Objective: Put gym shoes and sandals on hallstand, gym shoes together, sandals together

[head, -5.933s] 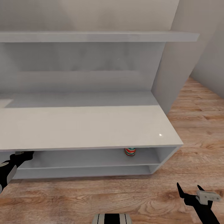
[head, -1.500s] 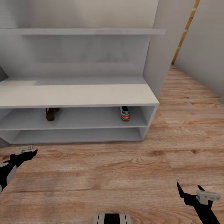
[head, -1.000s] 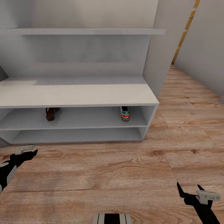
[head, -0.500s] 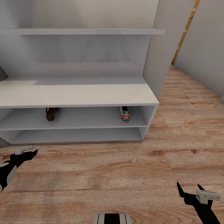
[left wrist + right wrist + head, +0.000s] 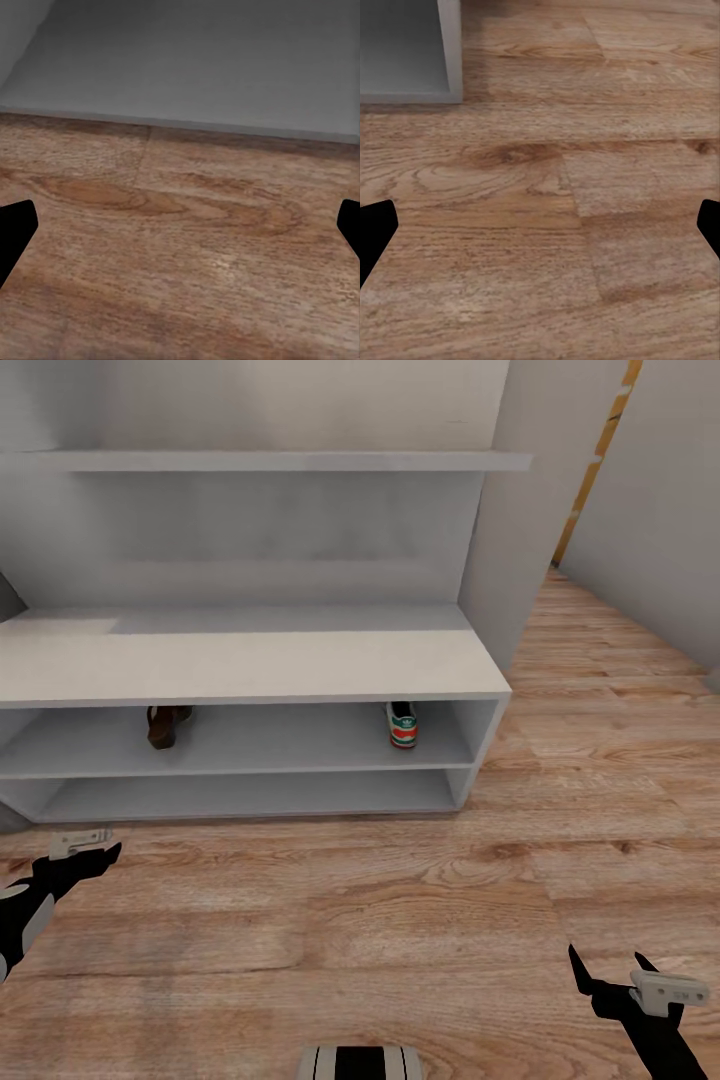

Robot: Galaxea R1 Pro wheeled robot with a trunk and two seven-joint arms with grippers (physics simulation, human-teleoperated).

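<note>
The light-grey hallstand [image 5: 250,660] stands across the wood-plank corridor floor [image 5: 400,920], a little ahead of me. In its upper compartment a dark brown sandal [image 5: 165,725] sits toward the left. A white gym shoe [image 5: 402,724] with green stripes and a red-orange heel sits near the right end, heel facing me. My left gripper [image 5: 90,847] hovers open over the floor in front of the rack's left end. Low at the right, my right gripper [image 5: 612,968] is open above bare planks. Both wrist views show spread fingertips [image 5: 15,232] [image 5: 375,232] with nothing between them.
A thin floating wall shelf [image 5: 270,460] hangs above the rack. A grey wall pillar [image 5: 510,560] stands at its right end, and the corridor runs on past it to the right. The rack's corner post [image 5: 448,52] appears in the right wrist view. My base [image 5: 360,1063] is at the bottom edge.
Since the oldest frame the camera has backed away from the hallstand, bringing the sandal and more floor into view. Over the last 1.5 seconds nothing has moved.
</note>
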